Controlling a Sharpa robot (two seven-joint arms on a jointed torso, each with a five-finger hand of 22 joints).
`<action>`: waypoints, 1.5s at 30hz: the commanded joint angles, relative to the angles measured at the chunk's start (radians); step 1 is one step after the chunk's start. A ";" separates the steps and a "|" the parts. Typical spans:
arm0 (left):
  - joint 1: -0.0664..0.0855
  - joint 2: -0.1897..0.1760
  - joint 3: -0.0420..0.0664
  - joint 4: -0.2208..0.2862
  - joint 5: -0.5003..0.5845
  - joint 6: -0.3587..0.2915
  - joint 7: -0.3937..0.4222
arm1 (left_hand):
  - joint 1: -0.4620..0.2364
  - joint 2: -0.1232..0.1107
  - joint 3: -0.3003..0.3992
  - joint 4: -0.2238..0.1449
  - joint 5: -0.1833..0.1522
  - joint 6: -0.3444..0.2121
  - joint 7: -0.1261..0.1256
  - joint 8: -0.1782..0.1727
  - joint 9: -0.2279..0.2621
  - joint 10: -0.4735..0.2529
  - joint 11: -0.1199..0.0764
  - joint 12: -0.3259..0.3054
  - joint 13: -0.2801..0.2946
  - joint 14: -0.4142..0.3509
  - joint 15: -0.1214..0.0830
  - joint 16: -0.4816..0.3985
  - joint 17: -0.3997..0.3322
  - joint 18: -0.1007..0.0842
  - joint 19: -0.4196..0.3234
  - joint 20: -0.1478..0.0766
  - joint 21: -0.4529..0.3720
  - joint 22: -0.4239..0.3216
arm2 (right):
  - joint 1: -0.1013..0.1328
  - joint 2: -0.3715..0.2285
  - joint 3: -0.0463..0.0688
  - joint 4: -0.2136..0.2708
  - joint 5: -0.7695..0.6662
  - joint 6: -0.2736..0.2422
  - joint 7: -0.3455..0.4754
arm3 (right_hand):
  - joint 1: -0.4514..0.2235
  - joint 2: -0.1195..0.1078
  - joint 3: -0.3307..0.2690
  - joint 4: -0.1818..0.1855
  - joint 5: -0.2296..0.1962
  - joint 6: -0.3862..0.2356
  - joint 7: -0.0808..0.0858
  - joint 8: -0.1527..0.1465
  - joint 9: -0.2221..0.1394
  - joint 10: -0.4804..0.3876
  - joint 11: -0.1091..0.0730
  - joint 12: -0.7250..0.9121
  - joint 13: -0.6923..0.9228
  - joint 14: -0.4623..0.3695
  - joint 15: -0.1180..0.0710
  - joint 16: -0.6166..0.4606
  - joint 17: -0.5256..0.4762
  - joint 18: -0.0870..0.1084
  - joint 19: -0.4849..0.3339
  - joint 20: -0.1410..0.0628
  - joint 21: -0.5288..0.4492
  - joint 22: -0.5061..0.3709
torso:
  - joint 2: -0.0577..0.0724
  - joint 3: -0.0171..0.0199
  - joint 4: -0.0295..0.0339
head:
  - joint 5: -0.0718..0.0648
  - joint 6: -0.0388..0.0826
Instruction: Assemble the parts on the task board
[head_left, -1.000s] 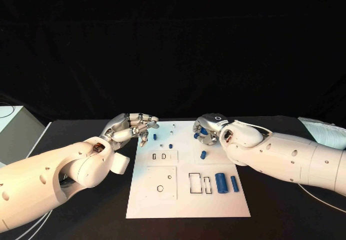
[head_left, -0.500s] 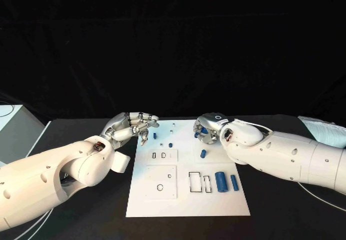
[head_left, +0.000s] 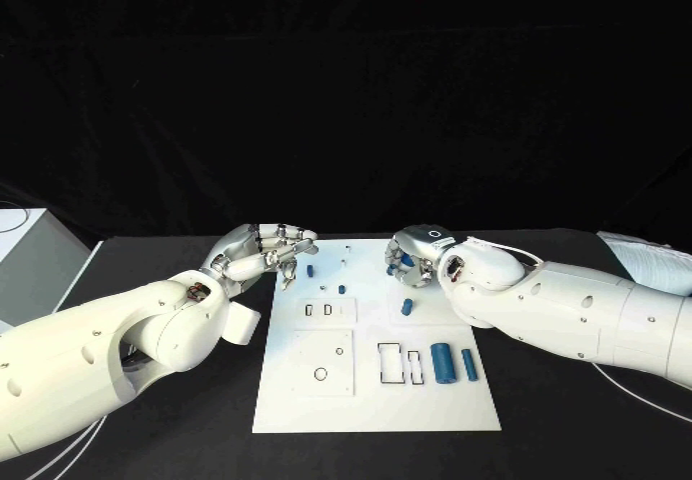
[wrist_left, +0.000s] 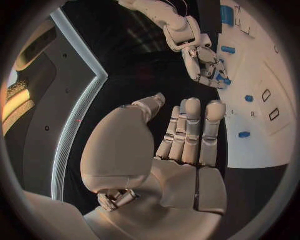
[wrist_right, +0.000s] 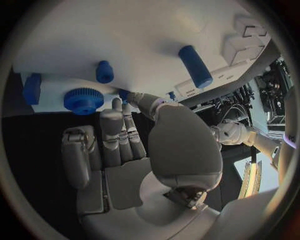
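Head view first, nearest edge outward: the flat white rectangular task board (head_left: 378, 400) is lying on the black table (head_left: 577, 420), its long axis running away from the robot. On its near right part, 2 blue cylindrical parts are lying side by side, a thick one (head_left: 444, 361) and a thinner one (head_left: 469, 362), both with their long axes pointing away from the robot. Just left of them are two empty black rectangular outlines. Farther up, 1 short blue peg (head_left: 408, 306) is lying slightly tilted, and 2 small blue pieces are sitting near the board's far left side, one (head_left: 340, 291) nearer, one (head_left: 309, 271) farther.

At the far left edge of the board, the silver left hand (head_left: 267, 254) is hovering, fingers curled loosely inward, with nothing visible in them; the left wrist view is showing its fingers (wrist_left: 190, 131) extended side by side and bare. At the far right, the silver right hand (head_left: 415, 258) is closing around small blue pieces; whether it is truly gripping them I cannot tell. The right wrist view is showing 1 blue toothed gear (wrist_right: 83, 100) beside that hand's fingertips (wrist_right: 116, 106).
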 joint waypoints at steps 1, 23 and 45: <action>0.001 0.001 0.001 0.002 -0.003 0.015 0.002 | -0.007 0.000 0.002 0.003 -0.004 -0.008 0.006 -0.001 0.001 -0.005 0.002 -0.006 -0.001 0.002 0.005 -0.004 -0.001 0.019 -0.006 -0.002 -0.006 -0.001 | -0.001 0.004 -0.001 -0.004 0.001 0.025 0.008 | -0.010 -0.004 -0.004 0.003 -0.005 -0.003 0.004 -0.001 0.000 0.003 0.003 -0.007 -0.002 -0.007 0.000 0.001 -0.002 -0.003 0.080 0.001 -0.004 0.224 | 0.001 0.0004 -0.0002 | 0.000 0.000; 0.001 0.005 0.001 -0.003 -0.003 0.015 0.000 | -0.006 0.001 0.002 0.002 -0.004 -0.009 0.007 -0.001 0.001 -0.006 0.003 -0.008 -0.002 0.002 0.006 -0.005 -0.002 0.019 -0.006 -0.002 -0.007 -0.003 | -0.001 0.017 -0.001 -0.008 -0.014 0.011 -0.008 | -0.001 0.011 0.005 0.005 -0.011 0.030 -0.007 0.017 0.014 0.052 -0.008 -0.013 -0.019 -0.009 -0.007 0.003 -0.014 -0.004 0.082 -0.004 -0.003 0.227 | 0.001 0.0001 0.0002 | -0.003 -0.003; 0.001 -0.007 0.001 -0.006 -0.003 0.009 0.002 | -0.003 0.004 0.005 0.000 -0.004 -0.010 0.008 -0.001 0.002 -0.006 0.003 -0.009 -0.004 0.003 0.006 -0.006 -0.003 0.019 -0.008 -0.001 -0.009 -0.006 | 0.012 0.036 0.001 0.005 -0.042 -0.135 -0.065 | 0.012 0.020 0.018 -0.004 -0.013 0.045 -0.009 0.026 0.022 0.079 -0.013 -0.018 -0.028 -0.008 -0.012 0.007 -0.017 -0.005 0.085 -0.009 0.000 0.231 | 0.002 -0.0003 -0.0023 | 0.000 0.010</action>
